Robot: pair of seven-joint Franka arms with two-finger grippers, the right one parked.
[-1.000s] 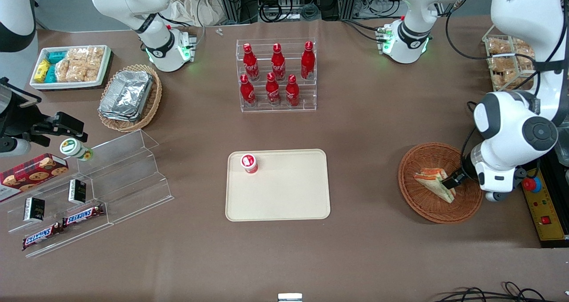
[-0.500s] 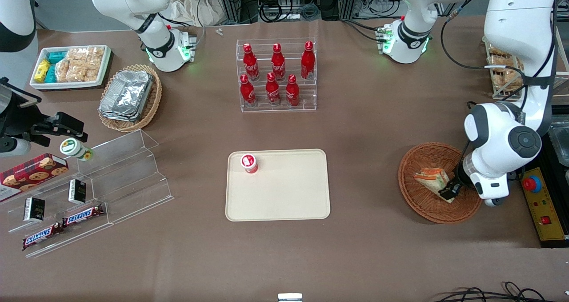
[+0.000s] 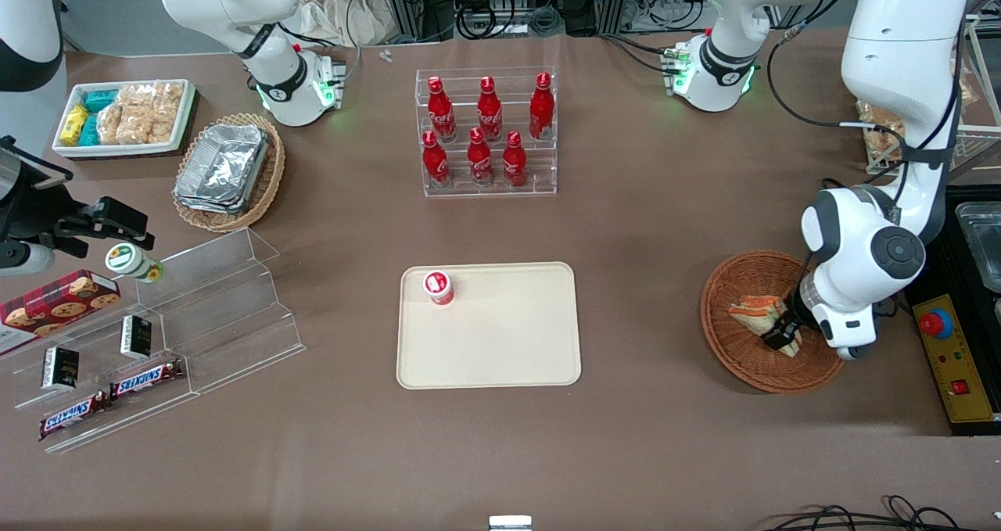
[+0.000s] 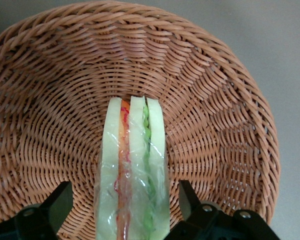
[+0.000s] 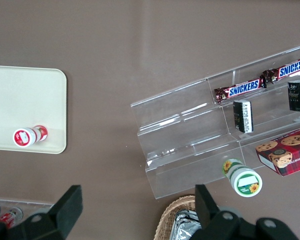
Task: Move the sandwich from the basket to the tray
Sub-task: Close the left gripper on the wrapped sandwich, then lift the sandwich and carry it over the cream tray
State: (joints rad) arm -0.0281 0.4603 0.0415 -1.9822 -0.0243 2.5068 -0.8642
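Observation:
The sandwich [image 3: 754, 310] lies in the reddish-brown basket [image 3: 731, 355] toward the working arm's end of the table. It is wrapped in clear film and shows pale bread with orange and green layers in the left wrist view [image 4: 132, 170]. My left gripper [image 3: 782, 335] is low in the basket [image 4: 50, 90], open, with one finger on each side of the sandwich's end. The fingers [image 4: 190, 199] stand a little apart from the wrap. The cream tray [image 3: 508, 343] lies at the table's middle and also shows in the right wrist view [image 5: 20, 95].
A small red-capped bottle [image 3: 439, 287] stands on a tray corner. A clear rack of red bottles [image 3: 486, 132] stands farther from the front camera than the tray. A clear stepped snack shelf [image 3: 156, 335] and a tan basket of foil containers [image 3: 227, 173] lie toward the parked arm's end.
My left arm has shifted toward the table's middle, and the gripper has moved further along the sandwich in the basket. The sandwich has not moved.

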